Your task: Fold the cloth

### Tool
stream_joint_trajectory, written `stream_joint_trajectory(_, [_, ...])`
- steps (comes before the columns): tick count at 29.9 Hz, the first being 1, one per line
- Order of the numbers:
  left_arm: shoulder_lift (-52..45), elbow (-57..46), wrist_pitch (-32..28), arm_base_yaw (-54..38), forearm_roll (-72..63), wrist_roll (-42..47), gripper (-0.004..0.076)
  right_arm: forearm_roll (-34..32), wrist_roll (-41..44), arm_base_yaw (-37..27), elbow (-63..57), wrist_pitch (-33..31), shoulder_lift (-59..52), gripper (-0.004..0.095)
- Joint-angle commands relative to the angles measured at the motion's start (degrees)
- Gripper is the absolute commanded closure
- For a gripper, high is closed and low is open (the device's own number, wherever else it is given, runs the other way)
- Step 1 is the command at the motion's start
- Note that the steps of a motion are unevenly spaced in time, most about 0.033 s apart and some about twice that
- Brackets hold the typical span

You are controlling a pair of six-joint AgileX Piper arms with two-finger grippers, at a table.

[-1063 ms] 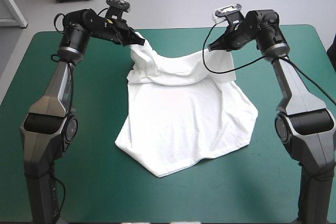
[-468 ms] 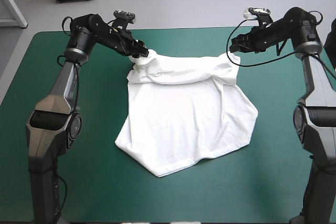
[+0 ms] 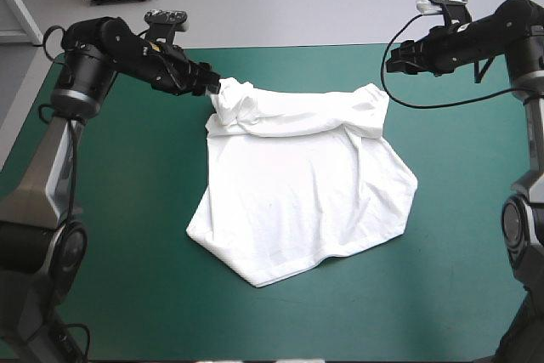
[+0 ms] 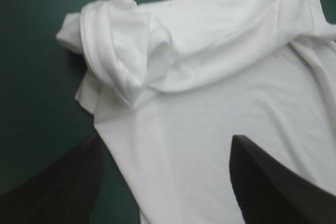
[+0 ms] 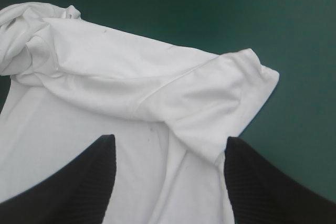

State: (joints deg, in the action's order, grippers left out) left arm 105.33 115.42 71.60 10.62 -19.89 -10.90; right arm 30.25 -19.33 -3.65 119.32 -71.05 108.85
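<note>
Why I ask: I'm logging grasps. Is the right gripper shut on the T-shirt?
No: the right gripper is open, its fingers standing wide apart above the T-shirt.

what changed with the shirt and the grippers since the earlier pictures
The left gripper and the right gripper let go of the white short-sleeved T-shirt and stand open; the left drew back leftward, the right swung out rightward. The shirt's raised far edge sank into a rumpled band on the teal-green table cover. Its near part lay unchanged.
</note>
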Motion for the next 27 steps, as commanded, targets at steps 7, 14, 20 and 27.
stream_joint_trajectory(7, [-22.8,-31.8,2.3,0.2,2.2,0.8,0.0244,-7.0,2.0,0.5,-21.0,-0.5,-19.7,0.0375])
stream_joint_trajectory(14, [-25.9,-47.3,1.7,1.4,2.0,-2.6,0.0244,-15.1,3.3,4.8,-34.8,-0.5,-28.7,0.0375])
stream_joint_trajectory(20, [-25.9,-52.1,-2.9,7.2,3.1,-3.5,0.0244,-21.0,4.5,6.5,-41.8,-0.5,-33.6,0.0375])
stream_joint_trajectory(27, [-22.5,-52.2,-5.0,9.9,9.6,-3.4,0.0244,-20.9,4.9,6.5,-42.4,-0.5,-34.8,0.0375])
